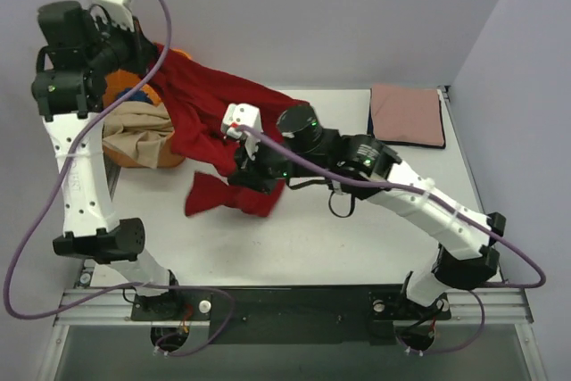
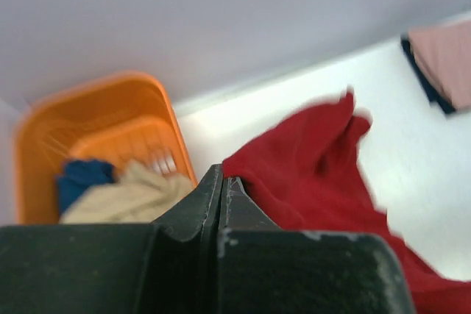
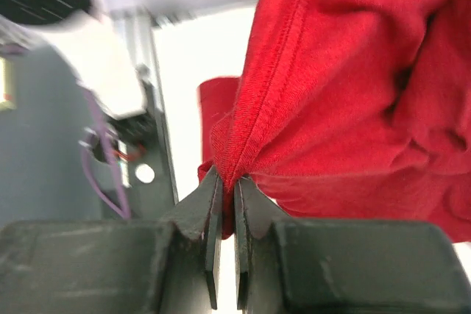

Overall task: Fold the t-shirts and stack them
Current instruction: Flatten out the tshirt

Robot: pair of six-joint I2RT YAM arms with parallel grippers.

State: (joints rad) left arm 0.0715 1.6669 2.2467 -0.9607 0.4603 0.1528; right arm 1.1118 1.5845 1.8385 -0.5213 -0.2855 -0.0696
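The dark red t-shirt (image 1: 201, 109) hangs stretched between my two grippers above the table. My left gripper (image 1: 153, 53) is raised at the far left over the basket and is shut on one end of the shirt; in the left wrist view the jaws (image 2: 222, 174) are closed, with red cloth (image 2: 316, 159) running off from their tip. My right gripper (image 1: 243, 169) is shut on a bunched hem of the shirt (image 3: 353, 93) at mid-table, and cloth shows pinched between the jaws (image 3: 227, 182). A loose end hangs down to the table below it.
The orange basket (image 1: 174, 160) at the left holds a beige shirt (image 1: 138, 131) and a blue one (image 1: 134, 94); it also shows in the left wrist view (image 2: 96, 108). A folded dusty pink shirt (image 1: 408, 113) lies on a navy one (image 1: 406, 142) at the back right.
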